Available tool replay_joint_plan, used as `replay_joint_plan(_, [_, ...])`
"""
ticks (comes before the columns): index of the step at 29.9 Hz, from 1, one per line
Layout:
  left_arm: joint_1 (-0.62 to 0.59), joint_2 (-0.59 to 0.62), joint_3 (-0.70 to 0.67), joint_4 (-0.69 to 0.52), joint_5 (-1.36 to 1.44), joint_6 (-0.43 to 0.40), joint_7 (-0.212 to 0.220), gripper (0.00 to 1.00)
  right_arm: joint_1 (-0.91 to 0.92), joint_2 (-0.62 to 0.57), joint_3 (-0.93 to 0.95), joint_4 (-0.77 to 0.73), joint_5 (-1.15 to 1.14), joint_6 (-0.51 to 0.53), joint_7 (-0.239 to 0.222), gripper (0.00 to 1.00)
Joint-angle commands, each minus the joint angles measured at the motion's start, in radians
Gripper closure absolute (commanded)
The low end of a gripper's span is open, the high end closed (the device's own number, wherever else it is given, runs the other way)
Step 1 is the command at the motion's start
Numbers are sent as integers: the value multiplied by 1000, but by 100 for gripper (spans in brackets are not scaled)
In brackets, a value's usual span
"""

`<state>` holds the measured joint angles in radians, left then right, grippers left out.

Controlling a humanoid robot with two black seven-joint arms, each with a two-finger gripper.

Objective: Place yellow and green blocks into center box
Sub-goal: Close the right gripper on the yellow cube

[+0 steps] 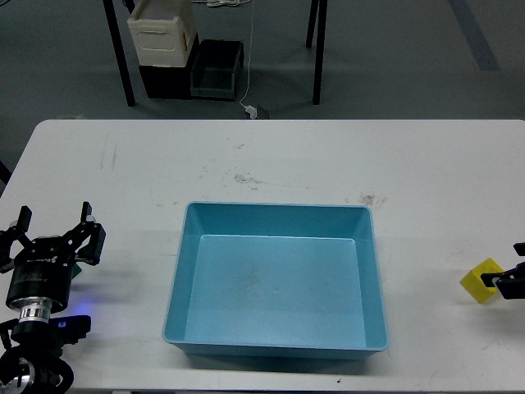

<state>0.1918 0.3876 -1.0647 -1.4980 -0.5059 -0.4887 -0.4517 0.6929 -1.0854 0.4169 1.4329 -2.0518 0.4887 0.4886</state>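
1. Head view. White tabletop (271,156) with grey scuffs and smudges fills most of the frame; grey floor behind it, with black table legs, a cream plastic container (161,34) and a dark grey bin (216,70) at the far side.
2. Large shallow light-blue plastic tray (276,345) sits at the table's centre, sloped walls, flat bottom, nothing inside.
3. Left gripper (53,226) enters low at the left edge, well apart from the tray. Its black fingers stand spread, with a clear gap between them.
4. Small dark green cube (75,268): only a sliver shows just beside the gripper's right-hand finger, mostly hidden by the gripper body. Whether the fingers touch it cannot be told.
5. Small bright yellow cube (480,281) lies on the table near the right edge, well apart from the tray.
6. Right gripper (515,277): only dark tips show at the frame edge, touching or just beside the yellow cube; spread or closed cannot be told.
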Motion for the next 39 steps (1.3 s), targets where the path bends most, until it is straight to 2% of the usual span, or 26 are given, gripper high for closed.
replay_joint_plan(1, [0,-3,0,4,1,0,-1,0,72,5,-87,-12,2,0,0,1])
replay_joint_plan(8, [0,-12,0,16,1,0,1,0,177,25,-251,-45,4,0,0,1])
replay_joint_plan(30, [-3,-38,-1,53,1,0,-1,0,217,137,-366,-166,12,0,0,2])
replay_joint_plan(35, [-8,-38,-1,54,1,0,-1,0,217,168,-366,-209,13,0,0,5])
replay_joint_plan(39, [-8,-38,-1,54,1,0,-1,0,212,174,-368,-210,13,0,0,17])
